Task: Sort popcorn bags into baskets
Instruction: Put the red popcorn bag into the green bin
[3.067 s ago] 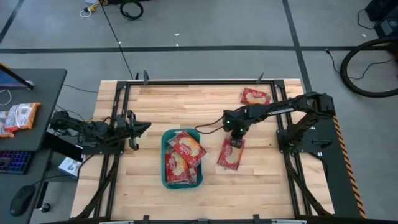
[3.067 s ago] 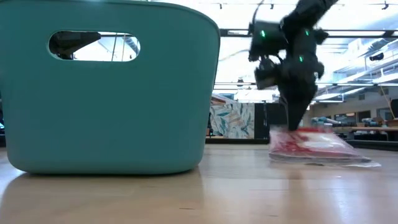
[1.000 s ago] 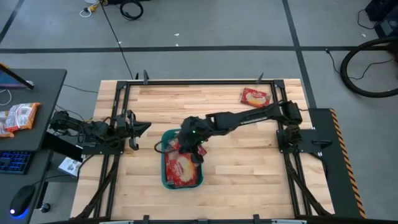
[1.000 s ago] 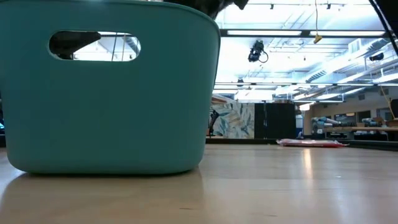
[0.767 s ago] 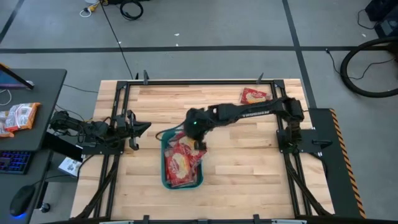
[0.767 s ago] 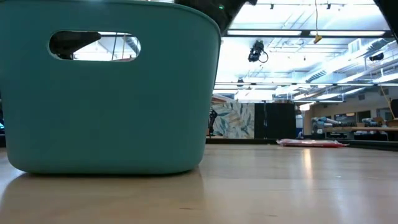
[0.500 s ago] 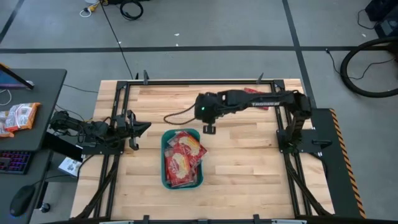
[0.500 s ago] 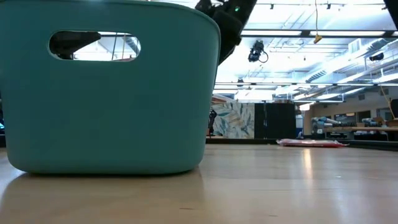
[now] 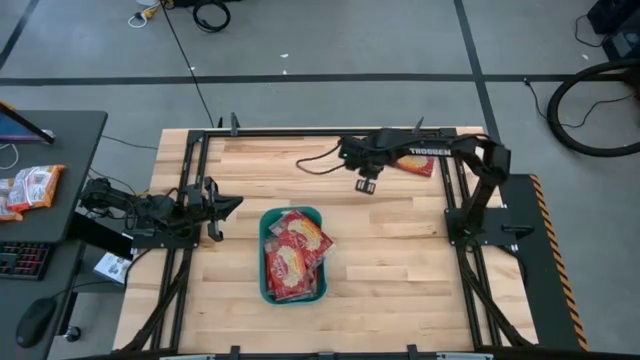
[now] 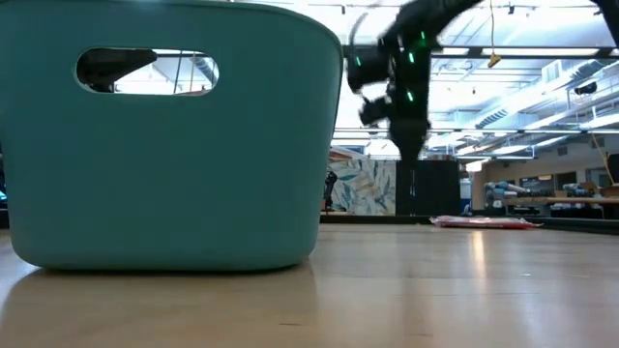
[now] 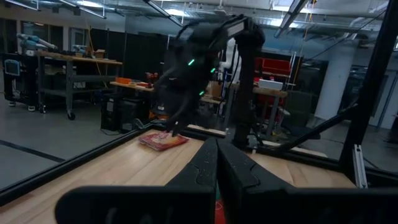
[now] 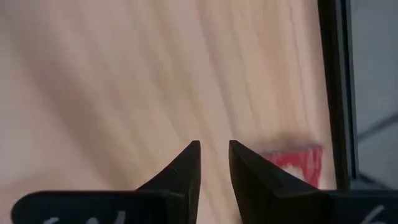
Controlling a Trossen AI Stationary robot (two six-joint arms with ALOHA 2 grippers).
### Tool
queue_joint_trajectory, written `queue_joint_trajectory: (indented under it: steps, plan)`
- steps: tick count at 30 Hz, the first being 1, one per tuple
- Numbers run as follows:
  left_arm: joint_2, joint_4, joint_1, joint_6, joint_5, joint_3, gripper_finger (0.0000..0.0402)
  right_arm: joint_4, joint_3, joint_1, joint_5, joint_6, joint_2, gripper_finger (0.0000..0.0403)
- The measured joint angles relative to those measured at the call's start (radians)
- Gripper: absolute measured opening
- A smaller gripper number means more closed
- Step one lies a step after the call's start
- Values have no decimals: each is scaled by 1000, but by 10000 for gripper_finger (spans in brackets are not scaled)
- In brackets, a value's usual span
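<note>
The teal basket (image 9: pixel 266 285) (image 10: pixel 164 145) stands near the table's middle with several red popcorn bags (image 9: pixel 293 252) piled inside. One more popcorn bag (image 9: pixel 418 166) (image 10: pixel 484 221) (image 12: pixel 297 159) lies flat by the far right corner, partly under my right arm. My right gripper (image 9: pixel 366 186) (image 10: pixel 404 126) (image 12: pixel 213 146) hangs in the air between basket and that bag, fingers pointing down, slightly open with nothing between them. My left gripper (image 9: pixel 228 205) (image 11: pixel 216 144) waits shut at the table's left edge.
A black metal frame (image 9: pixel 300 131) runs along the table's edges, and the right arm's cable (image 9: pixel 320 160) trails over the far part. An orange-and-white snack packet (image 9: pixel 30 188) lies on the side desk off the table's left. Bare wood shows right of the basket.
My right gripper has left the spot above the basket, risen and swung toward the table's far right, toward the single bag by the corner. The bags in the basket have stayed where they lay.
</note>
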Motion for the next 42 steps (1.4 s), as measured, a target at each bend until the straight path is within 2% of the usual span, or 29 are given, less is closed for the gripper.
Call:
queue_joint_trajectory:
  steps: [6, 13, 20, 26, 29, 32, 38, 42]
  plan:
    - [0, -1, 0, 2, 0, 0, 7, 1, -127, -139, 49, -32, 0, 120]
    - [0, 0, 0, 3, 0, 0, 7, 57, -206, -261, 41, -65, 0, 187]
    - [0, 0, 0, 2, 0, 0, 7, 210, -292, -297, 37, -101, 7, 248]
    - [0, 0, 0, 2, 0, 0, 7, 324, -359, -303, 69, -145, 6, 266]
    - [0, 0, 0, 3, -1, 0, 7, 347, -375, -316, 53, -169, 2, 254]
    - [0, 0, 0, 2, -1, 0, 7, 370, -393, -330, 31, -187, -1, 218]
    - [0, 1, 0, 0, -1, 0, 7, 372, -404, -344, -24, -196, 1, 107]
    - [0, 1, 0, 0, -1, 0, 7, 360, -403, -309, -39, -193, 3, 23]
